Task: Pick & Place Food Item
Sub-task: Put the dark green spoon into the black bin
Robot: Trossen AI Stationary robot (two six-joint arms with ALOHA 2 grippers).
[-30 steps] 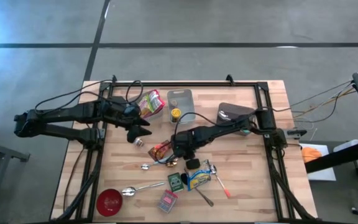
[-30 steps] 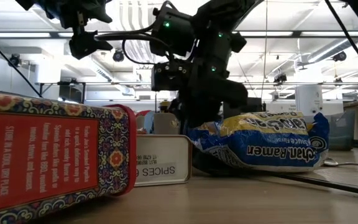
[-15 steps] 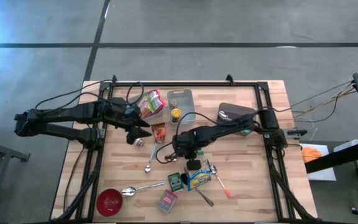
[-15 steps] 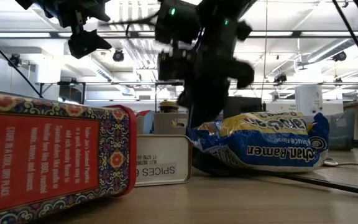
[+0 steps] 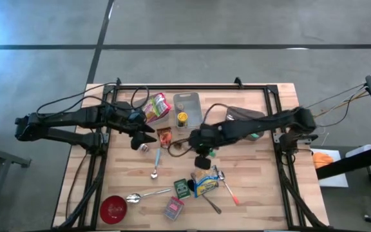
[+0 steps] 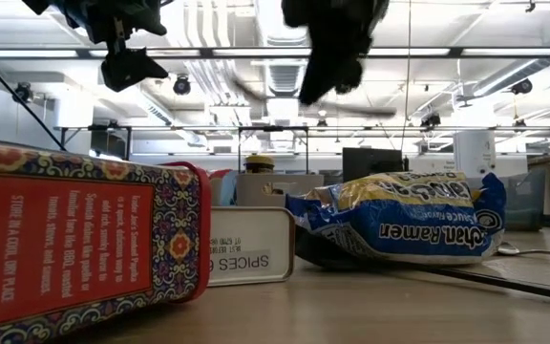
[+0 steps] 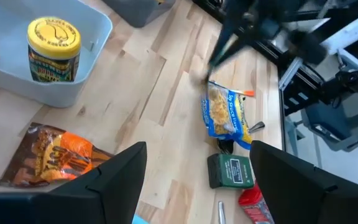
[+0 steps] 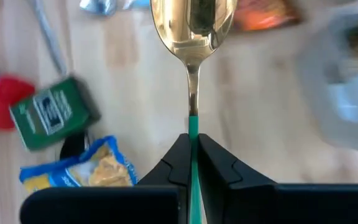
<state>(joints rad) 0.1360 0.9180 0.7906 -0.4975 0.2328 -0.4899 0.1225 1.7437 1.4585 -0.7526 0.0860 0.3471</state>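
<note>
My right gripper (image 8: pixel 194 155) hangs above the table's middle (image 5: pixel 195 144), shut on a spoon with a gold bowl (image 8: pixel 192 18) and a green handle. An orange snack packet (image 5: pixel 165 136) lies flat on the wood just left of it, also showing in the left wrist view (image 7: pixel 55 154). A blue ramen packet (image 5: pixel 206 186) lies nearer the front edge. A yellow-lidded jar (image 5: pixel 182 118) stands in a pale bin (image 5: pixel 190 98). My left gripper (image 5: pixel 148 133) hovers open left of the orange packet, its fingers (image 7: pixel 114 180) around nothing. My right gripper pinches the spoon's green handle (image 8: pixel 193 127) between its two fingers (image 8: pixel 178 163). The spoon runs on along the fingers and sticks out past their tips, bowl foremost. The fingers slant downward. The spoon is lifted clear of the table.
Near the front lie a green tin (image 5: pixel 183 187), a red tin (image 5: pixel 174 207), a red bowl (image 5: pixel 113 208) and loose spoons (image 5: pixel 154 167). A pink-green packet (image 5: pixel 157 106) sits by the bin, a dark grey object (image 5: pixel 240 116) at the right. Black frame rails edge the table.
My right gripper has risen well off the table with the spoon, drifting a little toward the right edge and rolling at the wrist. The orange packet has slid toward the far edge, up beside the bin. A silver spoon left of centre has turned to lie lengthwise.
</note>
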